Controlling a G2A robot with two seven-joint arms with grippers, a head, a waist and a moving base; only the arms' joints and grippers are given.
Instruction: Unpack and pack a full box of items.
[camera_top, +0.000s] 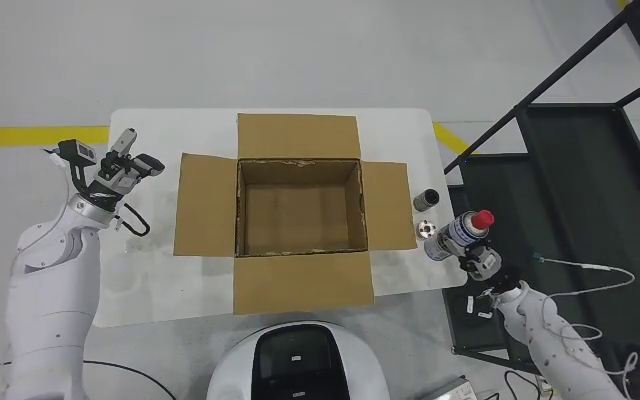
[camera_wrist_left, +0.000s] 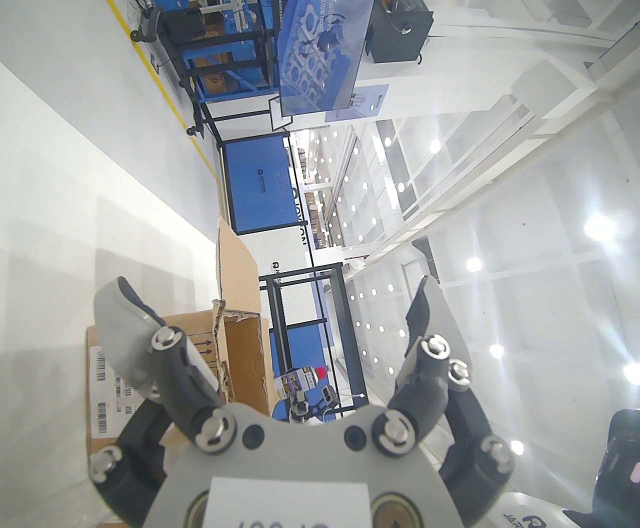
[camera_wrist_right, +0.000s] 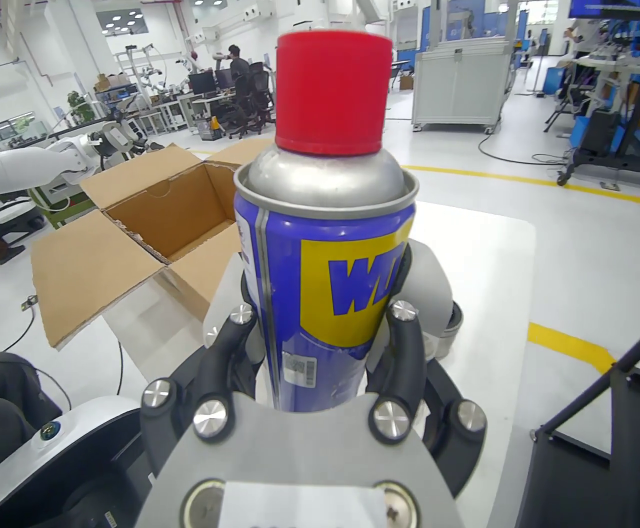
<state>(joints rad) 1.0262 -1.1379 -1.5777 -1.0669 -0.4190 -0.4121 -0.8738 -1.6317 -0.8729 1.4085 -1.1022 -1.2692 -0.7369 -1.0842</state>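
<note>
Open, empty cardboard box (camera_top: 205, 205), flaps spread, centred on a white table (camera_top: 150, 290). Beyond its right flap, the right gripper (camera_wrist_right: 327, 290) clasps a blue, red-capped spray can (camera_top: 455, 233).

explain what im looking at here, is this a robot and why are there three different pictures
Yes, it is a two-armed robot working at a white table. The top view looks down from a camera above its arms. The other two pictures come from a camera on each wrist, so each shows its own gripper up close.

On the table stands an open cardboard box, flaps spread, with nothing visible inside. A small dark cylinder stands beside the flap nearest the right arm.

The right gripper is shut on a blue spray can with a red cap, near the table's edge. The left gripper is open and empty, on the box's other side.
</note>
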